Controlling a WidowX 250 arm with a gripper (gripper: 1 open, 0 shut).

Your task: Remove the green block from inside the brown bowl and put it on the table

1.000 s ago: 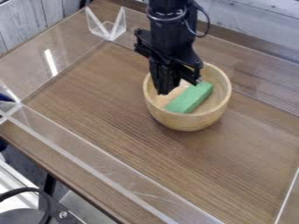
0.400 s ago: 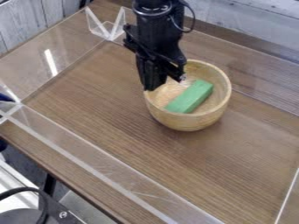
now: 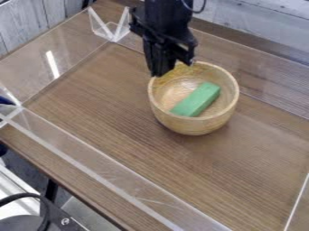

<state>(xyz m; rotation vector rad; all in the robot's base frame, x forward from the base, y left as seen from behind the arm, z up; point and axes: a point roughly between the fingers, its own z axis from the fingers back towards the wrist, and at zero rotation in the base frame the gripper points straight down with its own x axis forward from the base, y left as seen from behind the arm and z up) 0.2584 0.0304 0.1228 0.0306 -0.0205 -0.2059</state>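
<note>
Cable: a black loop [image 3: 27, 204] is seen in the lower left corner of the frame, curved over pale and dark equipment.

Table: the brown wood-grain top [image 3: 108, 144] is spread across most of the frame, with its grain left visible in the lower right and center.

Clear strip: a transparent edge [image 3: 90, 168] is run diagonally from the left side of the frame down toward the bottom.

Bowl: the round tan bowl [image 3: 160, 114] is set right of center, a little above the middle of the frame. Its thick rim is partly covered at the upper left by the arm's dark parts.

Block: the green block [image 3: 196, 100] is contained in the bowl, toward the right side of its floor. It is laid at a slant, with its upper end pointed to the upper right of the frame.

Gripper: the dark gripper [image 3: 156, 70] is held at the bowl's upper left edge, apart from the block. Its jaws are closed, and the block is not gripped.

Arm: the black arm [image 3: 161, 18] is extended down from the top center of the frame.

Clear wall: a transparent panel [image 3: 259, 18] is stretched along the upper right of the frame, behind the table.
</note>
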